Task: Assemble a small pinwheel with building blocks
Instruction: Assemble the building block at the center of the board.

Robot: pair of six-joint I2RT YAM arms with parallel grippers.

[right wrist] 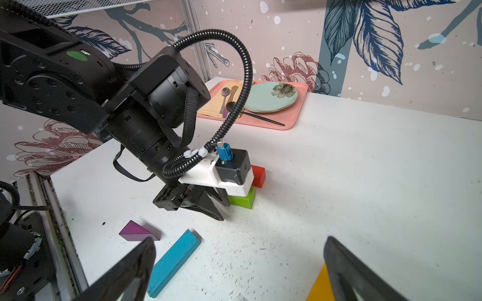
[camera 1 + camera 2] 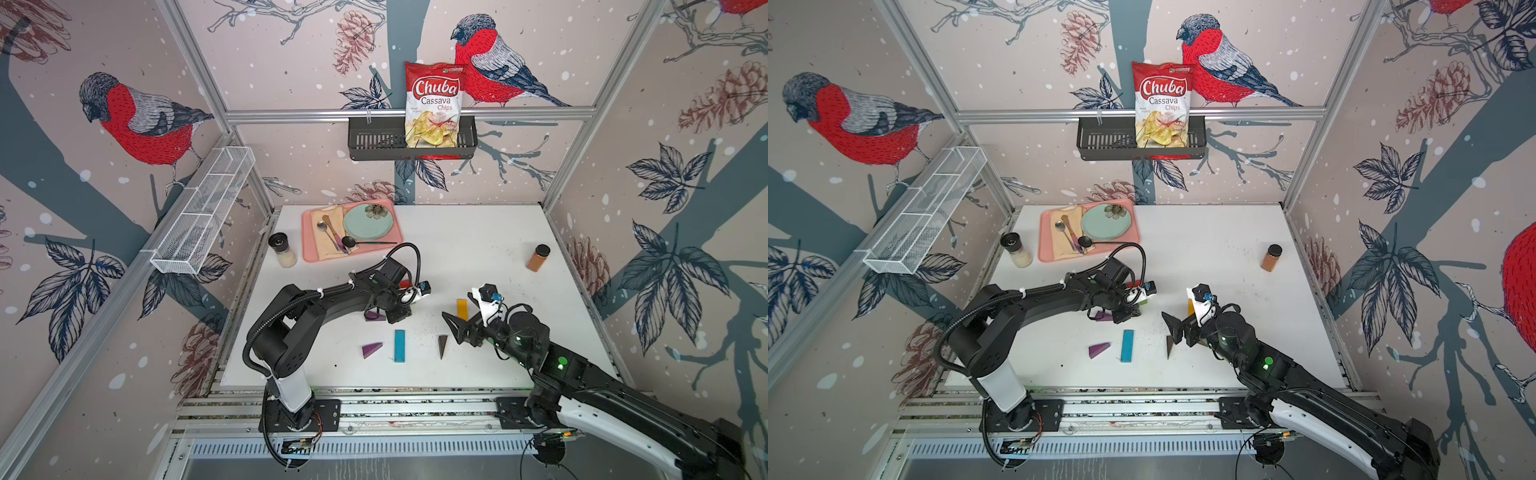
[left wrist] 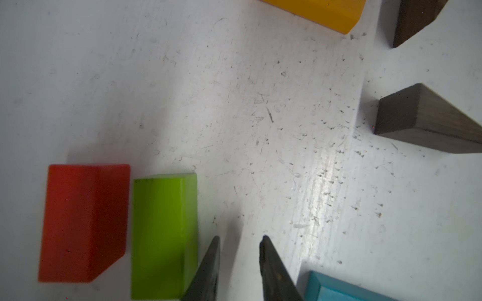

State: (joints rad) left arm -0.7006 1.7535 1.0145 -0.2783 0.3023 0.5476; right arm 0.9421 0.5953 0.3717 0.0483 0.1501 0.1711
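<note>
Left end effector, pinched narrow and empty, hovers low over the table just beside the green block, whose long axis parallels the red block on its far side, a thin gap between them, while the wide-open right end effector waits well apart from the green block.

None of my blocks are joined yet; each lies loose on the white desk. The red block and the green block lie side by side, long faces parallel, the green one just beside my left claw. The yellow bar lies apart from that pair. Nearer the front edge, the blue bar rests between a purple wedge and a dark brown wedge. A second purple wedge is partly hidden farther back. A second brown wedge lies near the yellow bar's end.
</note>
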